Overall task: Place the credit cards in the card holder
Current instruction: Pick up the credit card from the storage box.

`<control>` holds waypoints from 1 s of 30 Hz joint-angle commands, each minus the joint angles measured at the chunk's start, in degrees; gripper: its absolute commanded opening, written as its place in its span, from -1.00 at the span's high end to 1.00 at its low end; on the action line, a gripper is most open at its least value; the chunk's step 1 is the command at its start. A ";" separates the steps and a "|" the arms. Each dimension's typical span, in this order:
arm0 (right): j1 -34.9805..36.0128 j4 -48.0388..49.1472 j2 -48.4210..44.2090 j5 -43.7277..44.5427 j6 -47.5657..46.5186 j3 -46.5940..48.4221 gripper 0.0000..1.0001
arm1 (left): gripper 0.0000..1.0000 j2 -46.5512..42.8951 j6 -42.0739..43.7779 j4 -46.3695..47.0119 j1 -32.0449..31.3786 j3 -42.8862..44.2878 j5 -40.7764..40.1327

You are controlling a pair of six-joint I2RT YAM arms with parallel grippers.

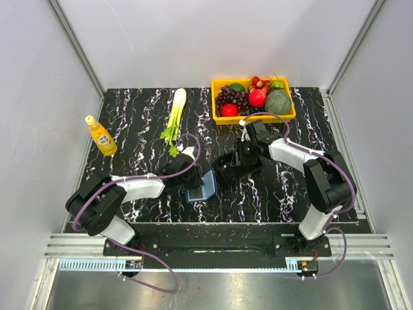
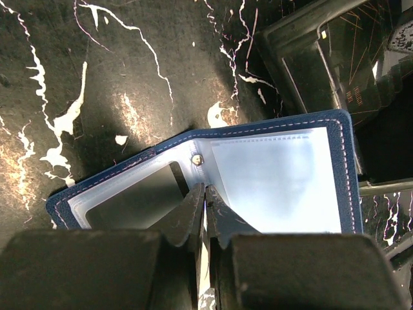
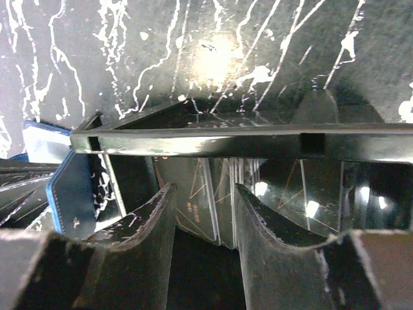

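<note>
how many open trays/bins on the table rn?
2. Yellow fruit bin at the back, right of centre; black tray mid-table, beside the open card holder, right hand inside it.

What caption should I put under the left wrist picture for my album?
Left hand pinching the open blue card holder on the marbled table.

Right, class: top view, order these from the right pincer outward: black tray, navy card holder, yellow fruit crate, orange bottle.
1. Black open tray, at the right pincer.
2. Navy folding card holder, just left.
3. Yellow fruit crate, behind.
4. Orange bottle, far left.
</note>
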 commanded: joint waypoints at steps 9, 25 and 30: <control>1.64 3.49 1.22 -6.20 0.56 -0.68 0.12 | 0.85 5.56 -0.64 3.71 0.01 4.26 2.88; 1.82 7.27 2.45 -14.12 4.96 0.12 0.27 | 0.87 10.84 -2.04 6.00 0.01 5.58 5.78; 1.82 7.01 0.61 -6.59 6.10 -0.58 0.20 | 0.88 11.63 -2.39 6.62 0.01 6.10 6.48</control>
